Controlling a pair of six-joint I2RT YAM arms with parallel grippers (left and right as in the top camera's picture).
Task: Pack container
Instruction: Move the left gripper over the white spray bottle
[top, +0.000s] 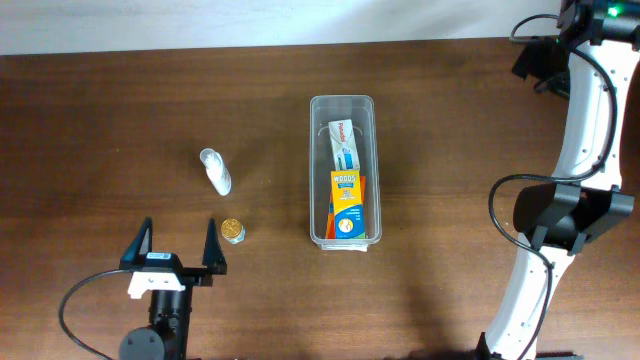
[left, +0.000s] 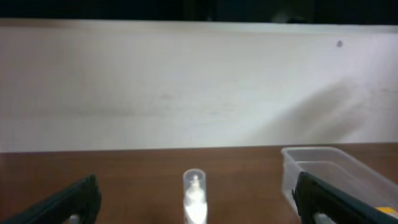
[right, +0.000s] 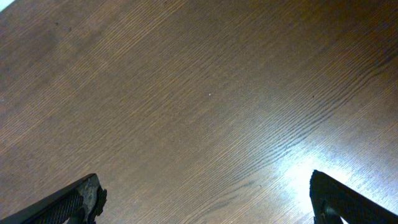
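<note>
The container (top: 341, 98), a long clear plastic bin, stands at the table's middle. It holds a white toothpaste box (top: 345, 143) and an orange and yellow box (top: 347, 204). A small white bottle (top: 215, 171) lies to its left, with a small gold round object (top: 233, 231) nearer the front. My left gripper (top: 180, 226) is open and empty at the front left, just left of the gold object. In the left wrist view the bottle (left: 194, 199) sits ahead between the open fingers (left: 196, 185), and the container (left: 311, 155) is at the right. My right gripper (right: 204, 180) is open over bare wood.
The right arm (top: 570, 210) runs along the table's right side up to the far right corner. A pale wall (left: 186, 87) rises behind the dark wooden table (top: 120, 130).
</note>
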